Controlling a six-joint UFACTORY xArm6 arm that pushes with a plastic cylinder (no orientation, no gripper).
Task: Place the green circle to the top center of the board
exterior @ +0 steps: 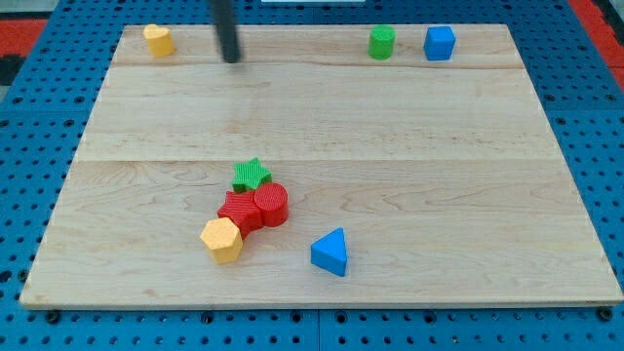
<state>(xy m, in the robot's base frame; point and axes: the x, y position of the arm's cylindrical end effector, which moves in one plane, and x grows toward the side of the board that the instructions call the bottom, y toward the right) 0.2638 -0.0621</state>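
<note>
The green circle point(381, 42) is a small green cylinder standing near the board's top edge, right of centre. A blue cube point(440, 43) sits just to its right, apart from it. My tip point(232, 58) is the lower end of the dark rod coming down from the view's top. It is moving near the top edge, left of centre, well to the left of the green circle and touching no block.
A yellow block point(159, 40) sits at the top left. Lower down, a green star point(251, 175), a red star point(238, 211), a red cylinder point(272, 205) and a yellow hexagon point(222, 240) cluster together. A blue triangle point(331, 253) lies to their right.
</note>
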